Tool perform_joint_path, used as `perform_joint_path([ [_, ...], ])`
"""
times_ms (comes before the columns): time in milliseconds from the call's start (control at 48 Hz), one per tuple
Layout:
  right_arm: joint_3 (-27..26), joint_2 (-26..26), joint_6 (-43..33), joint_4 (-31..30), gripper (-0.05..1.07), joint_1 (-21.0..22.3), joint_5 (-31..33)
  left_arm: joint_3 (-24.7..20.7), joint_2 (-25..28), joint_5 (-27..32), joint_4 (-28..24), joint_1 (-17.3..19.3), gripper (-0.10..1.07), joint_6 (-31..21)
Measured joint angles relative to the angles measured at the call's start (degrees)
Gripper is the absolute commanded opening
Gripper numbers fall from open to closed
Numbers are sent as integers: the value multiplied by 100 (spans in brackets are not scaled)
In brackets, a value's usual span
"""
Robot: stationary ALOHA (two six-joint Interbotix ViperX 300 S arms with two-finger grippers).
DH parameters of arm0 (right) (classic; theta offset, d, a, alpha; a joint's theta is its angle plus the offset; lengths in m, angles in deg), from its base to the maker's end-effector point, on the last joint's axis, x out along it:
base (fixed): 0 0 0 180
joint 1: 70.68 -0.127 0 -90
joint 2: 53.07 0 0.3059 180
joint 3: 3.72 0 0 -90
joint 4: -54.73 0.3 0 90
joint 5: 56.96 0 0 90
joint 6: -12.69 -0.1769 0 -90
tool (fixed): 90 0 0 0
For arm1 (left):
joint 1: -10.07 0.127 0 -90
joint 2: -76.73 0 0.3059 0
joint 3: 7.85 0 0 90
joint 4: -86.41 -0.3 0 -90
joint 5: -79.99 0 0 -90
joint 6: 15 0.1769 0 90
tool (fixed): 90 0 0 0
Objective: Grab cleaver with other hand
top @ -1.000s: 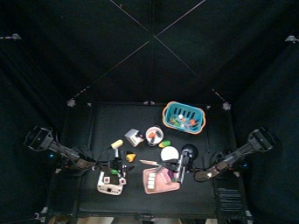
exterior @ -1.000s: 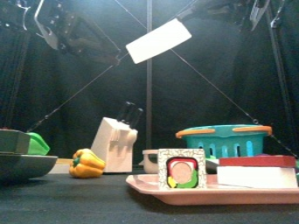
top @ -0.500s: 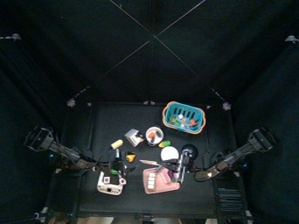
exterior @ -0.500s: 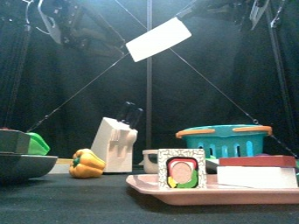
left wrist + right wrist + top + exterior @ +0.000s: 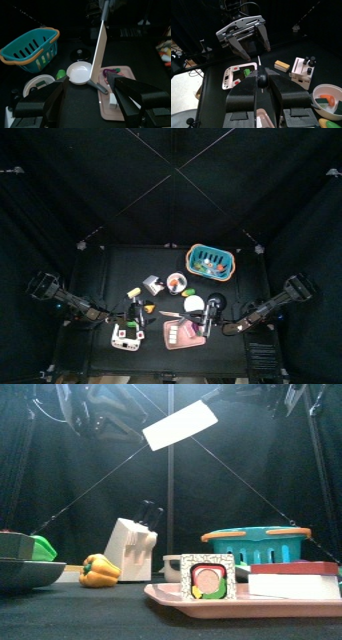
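Front view shows the cleaver (image 5: 181, 425) high above the table (image 5: 80, 609), its broad pale blade tilted, with much open air beneath it down to the things standing below. The right gripper (image 5: 259, 82) pinches the cleaver by the handle, its jaws closed on it; in the right wrist view the blade is seen edge-on as a thin line rising between those jaws. The left gripper (image 5: 246, 35) hangs close in front of it with its jaws spread wide and nothing between them. In the left wrist view the blade (image 5: 100, 47) shows as a long pale strip narrowing toward a dark handle at the far end, standing between the two wide-set jaws but touching neither.

Below, the table is crowded. A pink tray (image 5: 241, 601) sits along the front edge and carries a small picture card (image 5: 207, 576) and a red-and-white block (image 5: 297, 579). A teal basket (image 5: 261, 544) stands behind the tray toward the right side. A white knife block (image 5: 131, 547) leans near the middle, with a yellow pepper (image 5: 98, 570) just beside it, and a toy stove with something green (image 5: 27, 559) on it sits at the left edge. From above, both arms meet over the table's front half, and the back half near the curtains is more open.
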Motion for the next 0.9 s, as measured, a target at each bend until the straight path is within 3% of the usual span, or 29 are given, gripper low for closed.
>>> perform_joint_path([
  [250,-9,62,0,167,44,97,9,0,-1151,-1257,1767,1028,95,-79],
  [375,-9,70,-9,202,44,149,0,176,-1485,-1986,2232,1731,95,-9],
  [521,-35,105,-9,220,44,202,-18,246,-1573,-3226,2188,2549,95,26],
  [646,-70,132,-9,229,44,272,-88,202,-1433,-4236,1942,3015,95,26],
  [896,-70,132,-44,229,44,343,-211,-9,-949,-4544,1151,3208,95,18],
])
